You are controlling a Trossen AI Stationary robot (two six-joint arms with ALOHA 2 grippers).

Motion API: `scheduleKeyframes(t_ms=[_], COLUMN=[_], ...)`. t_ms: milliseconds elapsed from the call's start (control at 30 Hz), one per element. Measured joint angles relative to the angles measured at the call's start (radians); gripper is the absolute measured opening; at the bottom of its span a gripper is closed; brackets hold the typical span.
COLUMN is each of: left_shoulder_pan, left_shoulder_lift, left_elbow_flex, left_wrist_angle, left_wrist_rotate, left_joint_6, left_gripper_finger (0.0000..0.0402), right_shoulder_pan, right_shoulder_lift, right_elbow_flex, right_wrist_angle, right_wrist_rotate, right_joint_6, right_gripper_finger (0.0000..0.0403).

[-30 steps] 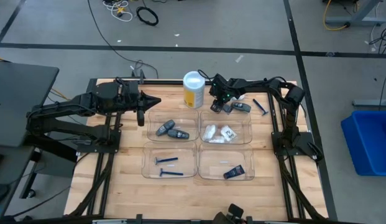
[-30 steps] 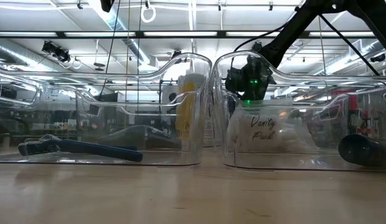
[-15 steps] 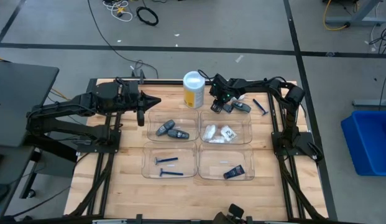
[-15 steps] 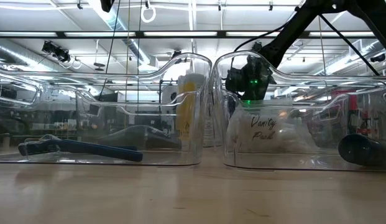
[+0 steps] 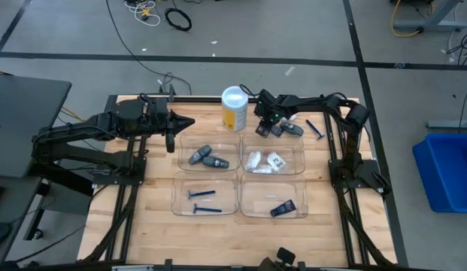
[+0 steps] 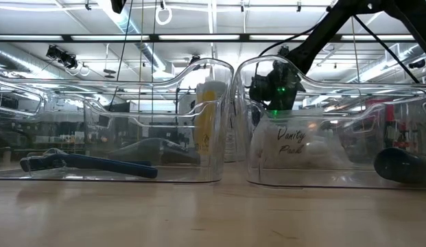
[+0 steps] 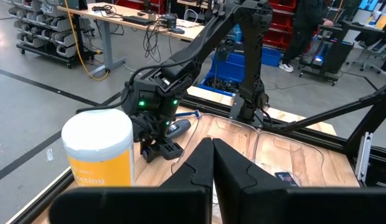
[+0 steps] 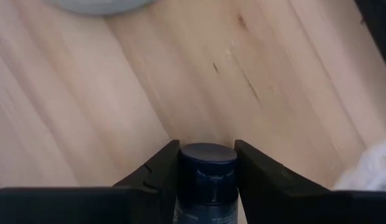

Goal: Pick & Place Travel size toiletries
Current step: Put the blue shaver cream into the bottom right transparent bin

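A small dark blue round-capped tube [image 8: 208, 177] sits clamped between the two dark fingers [image 8: 158, 171] of the right gripper [image 5: 266, 125], whose jaws are narrowed on its sides; below it the right wrist view shows bare pale wood. In the high view this gripper hangs at the far edge of the wooden counter [image 5: 154, 203], just beside the tall yellow canister with a white lid [image 5: 233, 108] and over the far rim of the far right clear plastic tray [image 5: 296, 167]. That tray holds white crinkly packets [image 5: 265, 160]. Just past the gripper a grey oval stick [image 5: 292, 129] lies on the wood, and near it a thin blue disposable razor [image 5: 315, 129].

The far left tray [image 5: 182, 156] holds two more grey oval sticks [image 5: 207, 156]. The near left tray [image 5: 177, 202] holds two blue razors [image 5: 204, 201], and the near right tray [image 5: 253, 205] holds a dark blue flat tube [image 5: 283, 207].

The left gripper [image 5: 171, 142] waits at the far left of the counter, apart from the trays; in the left wrist view its jaws are pressed together with nothing between them.
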Motion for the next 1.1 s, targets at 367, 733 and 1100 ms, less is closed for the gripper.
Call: scheduleKeyframes(t_ms=[367, 733, 1100], left_shoulder_pan=[0.0, 0.0, 0.0], left_shoulder_lift=[0.0, 0.0, 0.0], left_elbow_flex=[0.0, 0.0, 0.0], left_wrist_angle=[0.007, 0.007, 0.006], left_wrist_rotate=[0.072, 0.08, 0.08], left_joint_6=[0.017, 0.043, 0.049], left_gripper_finger=[0.0006, 0.0007, 0.0009], right_shoulder_pan=[-0.001, -0.001, -0.001], right_shoulder_lift=[-0.116, -0.197, -0.341], right_elbow_flex=[-0.001, -0.001, -0.001], right_wrist_angle=[-0.023, -0.044, -0.044], right_wrist_rotate=[-0.001, -0.001, -0.001], right_joint_6=[-0.06, -0.078, -0.081], right_gripper_finger=[0.0134, 0.0133, 0.0132])
